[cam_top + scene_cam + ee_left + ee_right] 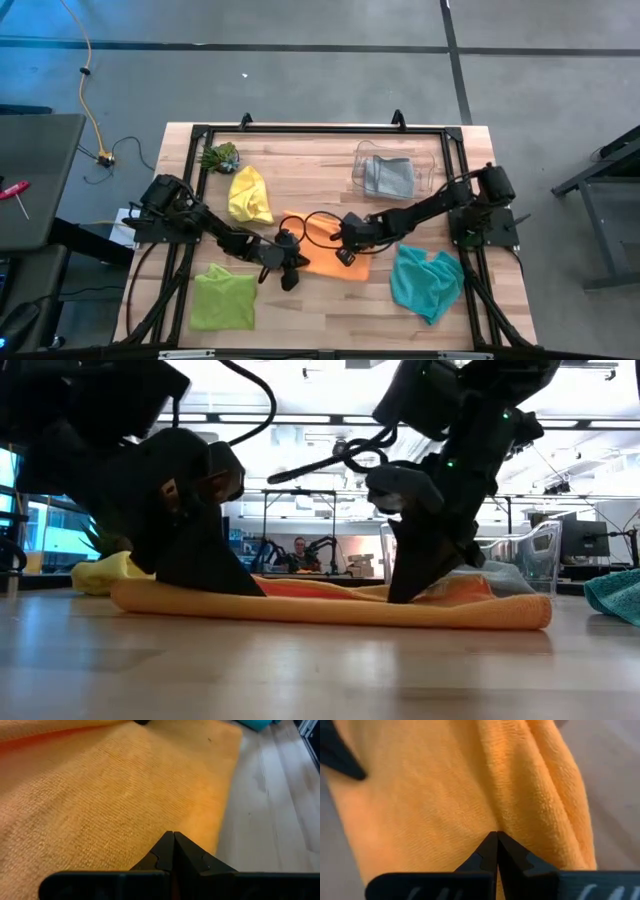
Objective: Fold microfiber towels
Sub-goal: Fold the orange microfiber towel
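An orange towel [322, 258] lies folded over on the middle of the table, its layers showing in the low view [330, 608]. My left gripper [291, 268] is shut at the towel's left part [173, 835]. At the towel's right part, my right gripper [349, 252] is also shut [497, 834]. A yellow towel [249, 195] lies crumpled to the far left, and a lime green towel [222, 297] lies near the front left. At the front right is a teal towel [427, 281]. A grey towel [388, 177] sits in a clear bin. My left gripper rests its shut fingertips [238, 586] on the orange towel's top layer [150, 820], slanting down from the table's left. The towel lies flat on the table beneath them. My right gripper sets its shut fingertips [400, 596] on the towel's top layer beside a lengthwise crease [492, 795], coming steeply from above and the right. The towel stays on the table.
A small green plant [220, 157] stands at the far left corner. The clear bin [400, 160] stands at the far right. Bare wooden table [330, 320] lies along the near edge between the green and teal towels. A black frame [320, 130] edges the table.
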### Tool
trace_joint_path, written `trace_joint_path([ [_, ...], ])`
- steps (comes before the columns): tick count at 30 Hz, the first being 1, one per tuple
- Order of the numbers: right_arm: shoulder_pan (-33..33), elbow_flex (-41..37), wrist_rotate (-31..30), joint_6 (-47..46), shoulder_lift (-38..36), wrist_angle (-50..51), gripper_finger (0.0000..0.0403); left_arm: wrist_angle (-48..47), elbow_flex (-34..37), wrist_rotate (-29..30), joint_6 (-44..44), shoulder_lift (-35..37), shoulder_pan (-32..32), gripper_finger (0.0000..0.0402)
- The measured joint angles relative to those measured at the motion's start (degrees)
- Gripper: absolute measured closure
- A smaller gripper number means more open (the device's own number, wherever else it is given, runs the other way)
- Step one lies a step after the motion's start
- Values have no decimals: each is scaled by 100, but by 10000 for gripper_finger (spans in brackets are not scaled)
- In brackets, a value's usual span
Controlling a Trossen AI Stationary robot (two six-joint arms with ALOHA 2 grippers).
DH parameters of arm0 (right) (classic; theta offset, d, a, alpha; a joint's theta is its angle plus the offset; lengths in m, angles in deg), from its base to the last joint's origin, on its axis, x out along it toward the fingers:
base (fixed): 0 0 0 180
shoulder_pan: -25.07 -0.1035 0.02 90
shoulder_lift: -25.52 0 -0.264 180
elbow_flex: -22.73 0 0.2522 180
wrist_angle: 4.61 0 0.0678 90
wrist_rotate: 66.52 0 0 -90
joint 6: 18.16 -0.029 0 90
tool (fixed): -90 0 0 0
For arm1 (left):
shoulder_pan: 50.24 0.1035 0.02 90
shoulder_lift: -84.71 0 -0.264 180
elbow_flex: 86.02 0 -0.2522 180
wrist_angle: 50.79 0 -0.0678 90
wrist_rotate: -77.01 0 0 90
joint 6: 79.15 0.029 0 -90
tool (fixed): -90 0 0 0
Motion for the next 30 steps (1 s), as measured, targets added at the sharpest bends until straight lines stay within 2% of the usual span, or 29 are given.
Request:
trace_joint_path([
  [7, 313, -5, -181, 281, -250, 458, 403, 10, -4, -22, -101, 0, -308, 401],
  [15, 661, 1, -596, 400, -915, 831, 403, -50, 0, 391, -396, -2, -694, 401],
  [18, 673, 1, -546, 400, -1115, 570, 403, -19, 2, 449, -433, -3, -745, 402],
  [21, 547, 1, -17, 372, -1110, 119, 403, 38, 7, 505, -455, -7, -744, 401],
  [24, 392, 1, 313, 186, -872, -471, 403, 94, 9, 572, -503, -9, -726, 401],
  [30, 363, 163, 410, -407, -85, -1321, 403, 96, 9, 586, -484, -11, -726, 401],
])
